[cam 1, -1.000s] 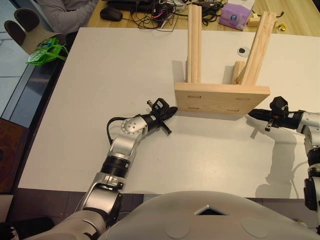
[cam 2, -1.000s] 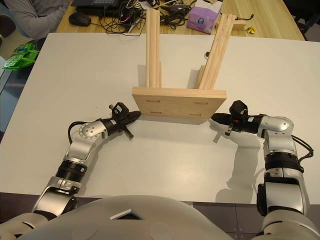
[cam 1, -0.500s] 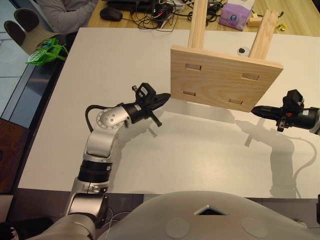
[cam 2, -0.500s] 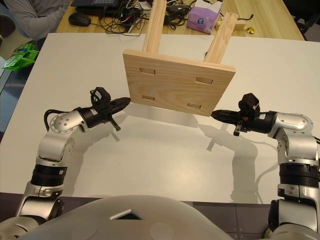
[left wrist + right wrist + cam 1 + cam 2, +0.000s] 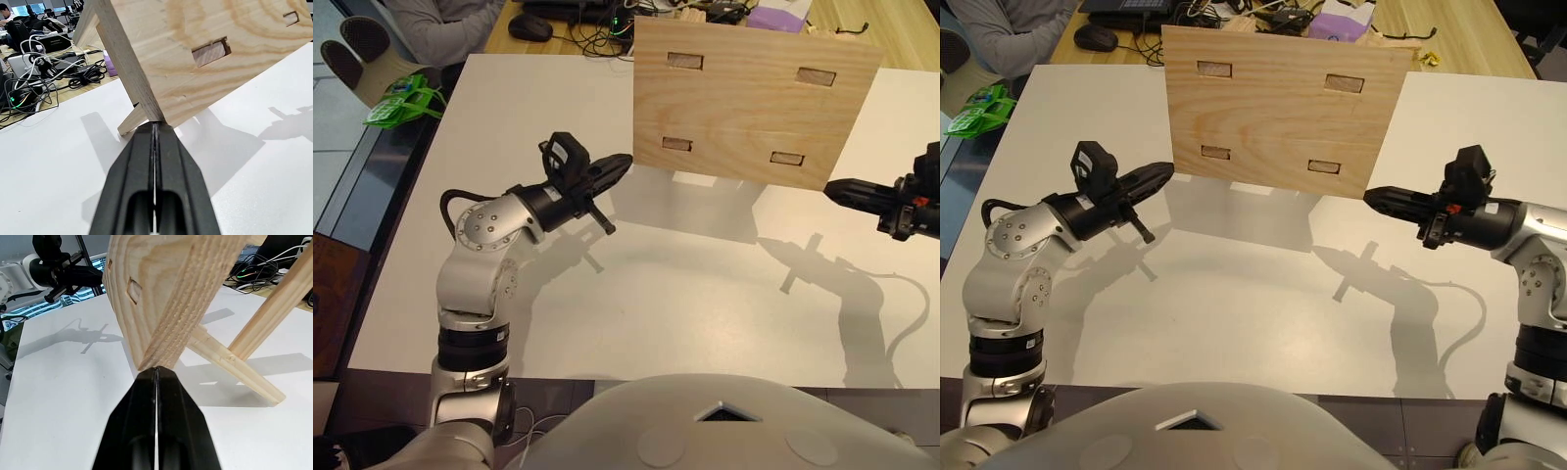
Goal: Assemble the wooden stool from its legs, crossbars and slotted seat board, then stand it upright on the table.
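Stool point(image 5: 1278, 113), already assembled, leans tilted over the tabletop point(image 5: 685, 304), seat point(image 5: 756, 98) facing me, braced at its lower corners between my left fingers point(image 5: 607, 169) and right fingers point(image 5: 852, 190), each pair pressed together; setting it upright, I judge, is all that remains.

Bright, even room light, no real glare on the white table point(image 5: 685, 313). The seat board point(image 5: 749, 98) throws a soft shadow toward the near edge, so the light's probably overhead, from the far side.
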You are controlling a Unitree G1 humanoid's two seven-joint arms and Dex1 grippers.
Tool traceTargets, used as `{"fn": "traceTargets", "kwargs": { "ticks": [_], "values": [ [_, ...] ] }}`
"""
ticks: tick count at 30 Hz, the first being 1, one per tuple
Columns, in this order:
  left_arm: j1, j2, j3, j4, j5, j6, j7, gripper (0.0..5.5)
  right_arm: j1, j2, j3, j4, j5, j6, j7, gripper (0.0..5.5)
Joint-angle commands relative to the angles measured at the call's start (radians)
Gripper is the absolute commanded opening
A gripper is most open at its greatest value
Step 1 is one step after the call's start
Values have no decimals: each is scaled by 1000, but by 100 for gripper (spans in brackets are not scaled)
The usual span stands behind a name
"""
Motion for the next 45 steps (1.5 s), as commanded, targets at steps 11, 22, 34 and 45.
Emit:
{"fn": "traceTargets", "kwargs": {
  "ticks": [11, 22, 34, 45],
  "values": [
    [-151, -84, 18, -156, -322, 79, -69, 2, -125, 76, -8, -199, 333, 141, -57, 0],
    [-223, -82, 58, -132, -406, 72, 20, 2, -99, 56, 19, -211, 349, 127, -64, 0],
    [-196, -142, 21, 38, -166, -138, 197, 2, 14, 86, 153, -108, 61, -129, -78, 0],
    [-31, -415, -17, 922, 244, -781, 589, 2, 14, 521, 347, 967, -686, -1133, -921, 0]
  ]
}}
